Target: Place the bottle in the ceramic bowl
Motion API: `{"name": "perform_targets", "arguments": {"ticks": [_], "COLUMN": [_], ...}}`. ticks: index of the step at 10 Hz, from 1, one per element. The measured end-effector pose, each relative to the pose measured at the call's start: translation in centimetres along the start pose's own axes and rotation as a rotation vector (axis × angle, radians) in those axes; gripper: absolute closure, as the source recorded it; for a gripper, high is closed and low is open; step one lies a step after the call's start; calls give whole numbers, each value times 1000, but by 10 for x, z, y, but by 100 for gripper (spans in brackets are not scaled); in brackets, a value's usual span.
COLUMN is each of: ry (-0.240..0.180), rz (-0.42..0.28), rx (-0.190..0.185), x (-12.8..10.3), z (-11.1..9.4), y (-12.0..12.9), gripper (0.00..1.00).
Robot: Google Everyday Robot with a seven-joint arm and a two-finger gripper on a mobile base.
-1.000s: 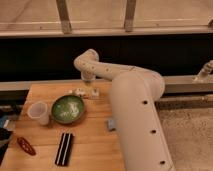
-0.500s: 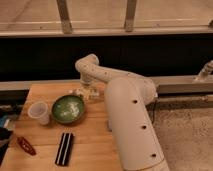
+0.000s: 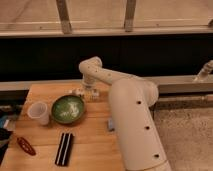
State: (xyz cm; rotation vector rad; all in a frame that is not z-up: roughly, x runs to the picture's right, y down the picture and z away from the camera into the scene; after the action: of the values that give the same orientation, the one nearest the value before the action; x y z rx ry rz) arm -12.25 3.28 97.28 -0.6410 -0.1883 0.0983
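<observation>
Your bottle is still lying on the table, just behind the upper right rim of the ceramic bowl, same spot as a second ago. The gripper sits right down on it, left of frame centre, lower than before. Honestly can't tell if it's clamped on yet. The plastic cup left of the bowl and the black bar below it haven't budged.

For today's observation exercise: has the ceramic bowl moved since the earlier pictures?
No. The ceramic bowl stays beside the plastic cup; the gripper hangs low just beyond its far rim.
</observation>
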Motion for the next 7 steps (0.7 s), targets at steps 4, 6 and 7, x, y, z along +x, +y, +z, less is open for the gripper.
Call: {"name": "perform_targets", "arguments": {"ticks": [4, 6, 7], "ry": [-23, -33, -35], "rz": [25, 48, 50], "rx": [28, 71, 92], "x": [11, 23, 25], "z": [-16, -44, -59], "y": [1, -4, -6], "gripper": [97, 100, 100]}}
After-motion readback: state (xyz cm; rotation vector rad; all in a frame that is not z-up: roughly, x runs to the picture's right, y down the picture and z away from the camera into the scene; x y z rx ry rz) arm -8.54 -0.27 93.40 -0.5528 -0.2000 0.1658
